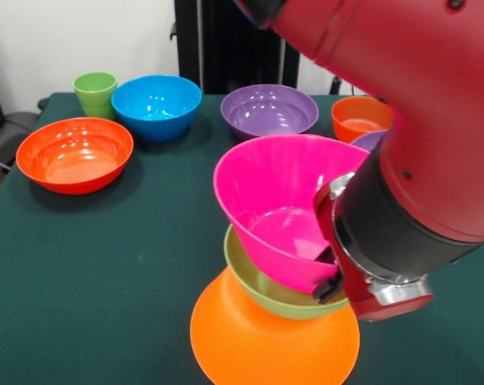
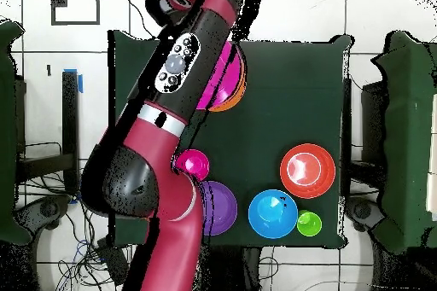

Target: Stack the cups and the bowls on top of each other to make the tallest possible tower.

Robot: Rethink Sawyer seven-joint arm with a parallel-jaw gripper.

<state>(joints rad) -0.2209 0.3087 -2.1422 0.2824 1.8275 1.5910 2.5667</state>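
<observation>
pincer (image 1: 328, 273) grips the tilted pink bowl (image 1: 278, 208) by its rim, over the green bowl (image 1: 266, 289); no writing readable.

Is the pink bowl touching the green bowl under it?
Touching. The front view shows the tilted pink bowl sitting inside the green bowl, no gap between them.

1. The table (image 1: 82, 273) has a dark green cloth.
2. The tower's base is a plain orange bowl (image 1: 258, 341), with an olive-green bowl (image 1: 262, 289) above it and a bright pink bowl (image 1: 278, 212) on top.
3. The cup (image 1: 95, 92) is light green.
4. The loose bowls: a blue bowl (image 1: 156, 104), a purple bowl (image 1: 269, 110), a red-orange bowl (image 1: 74, 154), a smaller orange-red bowl (image 1: 360, 118).
5. A small magenta bowl (image 2: 194, 165) is glossy.
6. The arm (image 1: 418, 104) is red with a black band.
</observation>
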